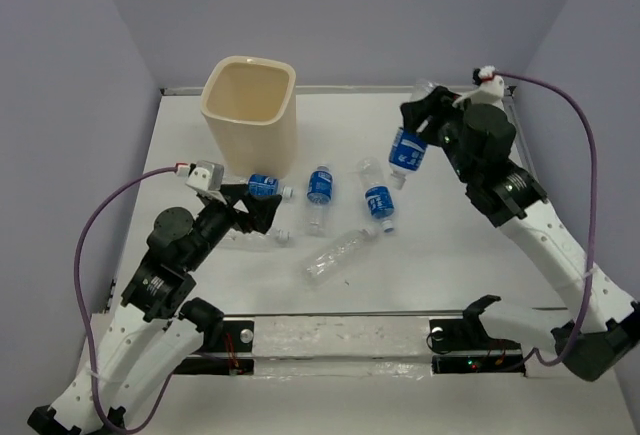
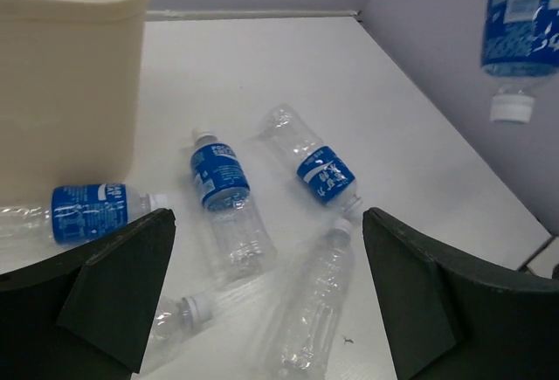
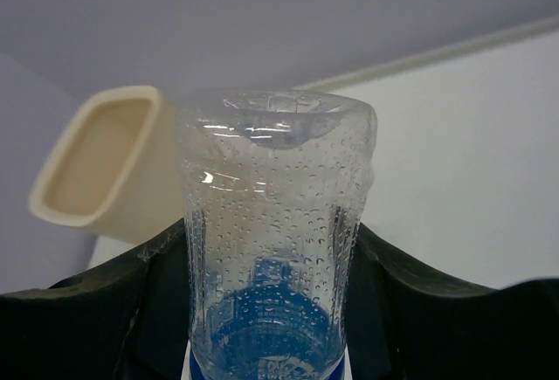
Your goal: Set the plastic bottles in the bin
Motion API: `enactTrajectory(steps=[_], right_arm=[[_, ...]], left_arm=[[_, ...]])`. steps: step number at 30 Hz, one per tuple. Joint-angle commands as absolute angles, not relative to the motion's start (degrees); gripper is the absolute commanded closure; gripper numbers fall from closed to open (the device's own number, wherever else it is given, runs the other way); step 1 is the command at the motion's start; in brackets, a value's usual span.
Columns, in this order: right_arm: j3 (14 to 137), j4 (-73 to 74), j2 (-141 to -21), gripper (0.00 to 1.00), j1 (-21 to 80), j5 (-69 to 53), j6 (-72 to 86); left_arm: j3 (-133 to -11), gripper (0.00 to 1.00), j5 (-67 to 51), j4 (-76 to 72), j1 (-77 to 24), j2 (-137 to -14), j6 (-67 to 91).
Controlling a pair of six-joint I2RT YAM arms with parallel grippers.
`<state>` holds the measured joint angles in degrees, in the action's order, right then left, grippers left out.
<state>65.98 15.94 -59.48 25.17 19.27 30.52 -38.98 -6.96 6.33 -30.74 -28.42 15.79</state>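
Left of the middle the left gripper (image 2: 266,218) gapes wide, empty, over plastic bottles (image 1: 318,195) lying mid-table. Toward the far right corner the right gripper (image 1: 420,120) clamps a blue-labelled bottle (image 1: 407,150) aloft, cap down; the bin (image 1: 250,125) stands far left.

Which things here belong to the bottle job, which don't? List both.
Job: blue-labelled clear plastic bottle in right gripper; three labelled bottles lying loose; two clear bottles with no label showing; tall cream plastic bin.
Rest: purple cables; white table.
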Motion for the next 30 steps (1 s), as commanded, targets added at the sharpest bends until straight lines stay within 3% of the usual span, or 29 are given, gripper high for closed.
enactTrajectory(steps=[1, 9, 14, 23, 26, 28, 30], right_arm=[[81.2, 4.5, -71.9, 0.50, 35.4, 22.2, 22.2], [116.2, -11.2, -105.6, 0.50, 45.2, 15.6, 8.9], [139.7, -16.9, -121.7, 0.50, 47.1, 14.6, 5.0], [152.3, -32.6, -140.8, 0.51, 47.1, 15.6, 1.7], [151.5, -32.8, -143.3, 0.47, 46.6, 14.9, 2.8], [150.5, -31.3, -144.4, 0.38, 45.5, 13.5, 4.1], [150.1, -29.0, -144.4, 0.17, 45.5, 12.9, 4.7]], left_arm=[[-39.8, 0.02, 3.2, 8.0, -30.1, -27.9, 17.9], [-36.1, 0.02, -13.2, 10.3, -30.2, -29.9, 27.1], [-33.4, 0.02, -15.4, 11.9, -30.2, -25.1, 30.7], [-33.1, 0.01, -17.8, 12.4, -30.8, -26.5, 31.6], [-33.2, 0.01, -17.8, 12.4, -30.9, -27.2, 31.3], [-33.2, 0.01, -17.7, 12.4, -31.0, -27.7, 31.3], [-33.2, 0.01, -17.6, 12.0, -31.0, -28.0, 30.9]])
